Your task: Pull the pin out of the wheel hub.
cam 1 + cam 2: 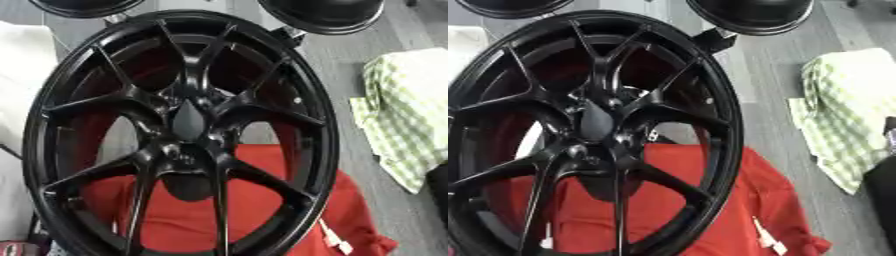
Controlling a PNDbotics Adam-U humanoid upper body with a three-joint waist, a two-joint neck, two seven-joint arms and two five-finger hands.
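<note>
A large black multi-spoke wheel [179, 135] fills most of both views and stands tilted close in front of me. Its hub carries a dark grey centre cap [188, 120]. Just below and left of the cap sits a small rounded knob [171, 149], which may be the pin. A small silvery bit [651, 134] shows between the spokes to the right of the hub. Neither of my hands shows in either view.
A red cloth [262, 210] lies under and behind the wheel. A green-and-white checked cloth [407, 110] lies on the grey floor at right. Two black round objects [319, 15] sit at the top edge. A dark shape [881, 190] that I cannot make out stands at the right edge.
</note>
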